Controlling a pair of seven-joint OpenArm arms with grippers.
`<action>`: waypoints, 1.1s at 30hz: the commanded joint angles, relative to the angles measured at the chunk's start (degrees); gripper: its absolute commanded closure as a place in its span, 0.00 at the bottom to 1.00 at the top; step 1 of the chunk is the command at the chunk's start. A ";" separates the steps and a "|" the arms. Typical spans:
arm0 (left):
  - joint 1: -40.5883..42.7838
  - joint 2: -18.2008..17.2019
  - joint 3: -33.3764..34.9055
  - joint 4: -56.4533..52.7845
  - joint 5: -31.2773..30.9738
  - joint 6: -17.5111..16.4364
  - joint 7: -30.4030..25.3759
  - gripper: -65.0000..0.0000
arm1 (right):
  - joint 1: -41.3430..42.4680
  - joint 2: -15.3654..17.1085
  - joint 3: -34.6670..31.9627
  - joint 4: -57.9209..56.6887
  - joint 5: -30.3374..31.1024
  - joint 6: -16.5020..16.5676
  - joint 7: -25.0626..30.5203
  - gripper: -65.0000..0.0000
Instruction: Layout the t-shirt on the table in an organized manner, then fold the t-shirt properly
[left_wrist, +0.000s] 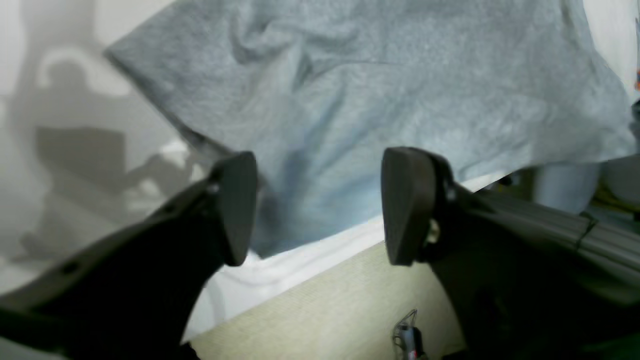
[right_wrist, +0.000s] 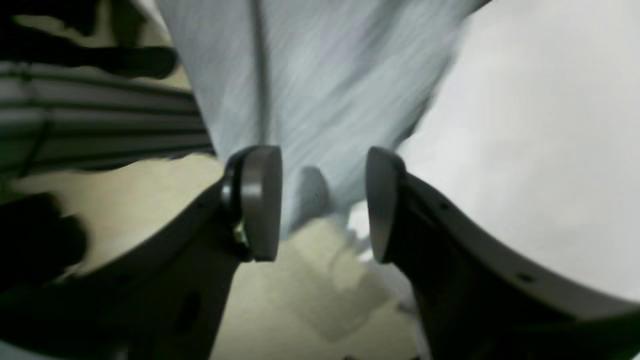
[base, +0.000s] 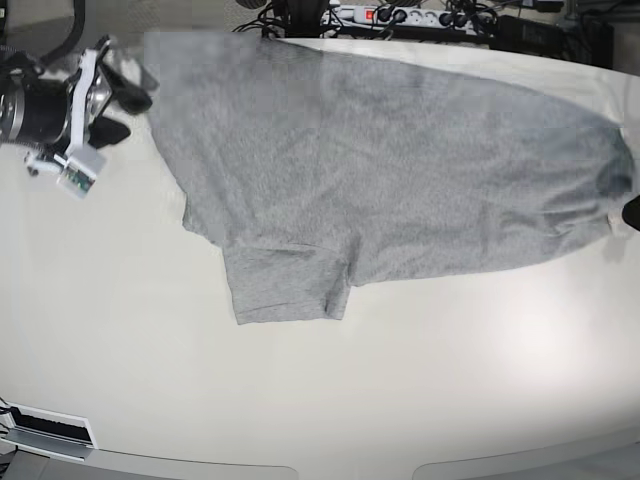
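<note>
Across the far half of the bench (base: 150, 400) I saw the t-shirt (base: 380, 170) spread grey side up, reaching from the far left corner almost to the right edge, one sleeve pointing toward the near edge. My left hand (left_wrist: 317, 205) stood with its pads well apart and nothing between them, the shirt's hem lying just beyond them over the bench edge. My right hand (right_wrist: 322, 202) was parted too, blurred cloth hanging just past its pads (right_wrist: 260, 200); I could not tell whether they touched it. Behind the far edge lay a power strip (base: 400, 15) and tangled cables. Nothing else rested on the bench near the shirt.
</note>
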 joint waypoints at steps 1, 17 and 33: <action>-1.86 -3.02 -0.68 0.59 -0.99 -0.34 -1.01 0.38 | 1.31 0.98 1.11 0.85 0.94 0.30 0.84 0.55; -6.40 9.81 -0.63 0.59 9.90 -0.34 -12.74 1.00 | 12.02 -7.15 -7.13 -8.61 -17.57 0.30 26.29 1.00; -2.36 18.64 2.43 0.57 33.90 -0.34 -28.46 1.00 | 29.42 -12.00 -29.83 -35.98 -34.99 -2.58 35.71 1.00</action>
